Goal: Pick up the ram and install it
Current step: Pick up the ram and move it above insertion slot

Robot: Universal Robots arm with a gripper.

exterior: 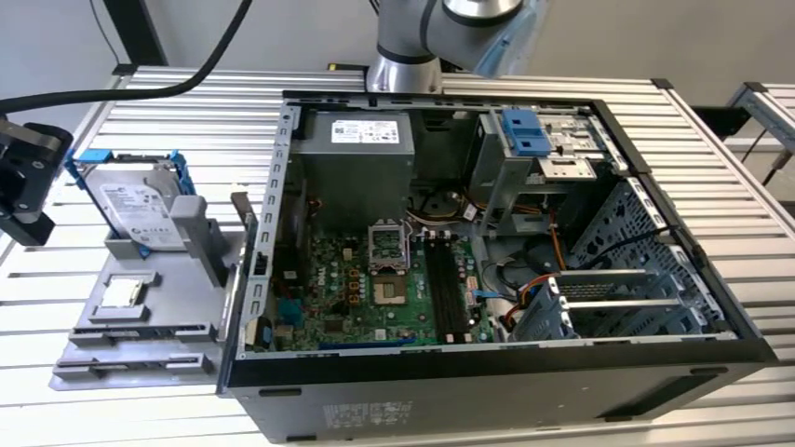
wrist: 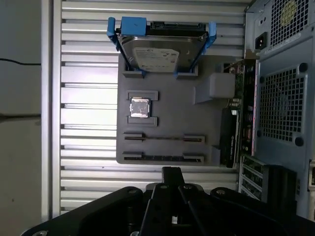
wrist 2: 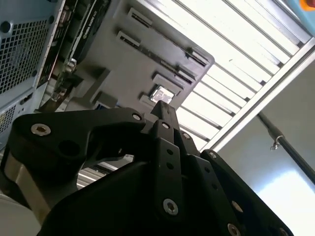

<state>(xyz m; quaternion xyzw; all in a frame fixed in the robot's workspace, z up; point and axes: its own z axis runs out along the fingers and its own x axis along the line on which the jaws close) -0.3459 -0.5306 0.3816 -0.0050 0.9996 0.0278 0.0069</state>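
Grey fixture (wrist: pixel 177 103) beside case (exterior: pixel 497 372): ram (wrist: pixel 162 158) stood on edge in slotted cradle, long edge offered upward so it can be pinched. Gripper (wrist: pixel 171 171) held over fixture, jaws closed together, nothing clamped. Ram not yet carried to black motherboard slots (exterior: pixel 450 279) inside case.

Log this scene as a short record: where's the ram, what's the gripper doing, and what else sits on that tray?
ram: in a tray holder, not picked up
gripper: shut, empty, nearest the ram, apart from it
tray: gray, beside the case, on the exterior view's left
hard drive: blue frame, on the tray
chip: square, silver, in a tray holder
case: open, motherboard exposed
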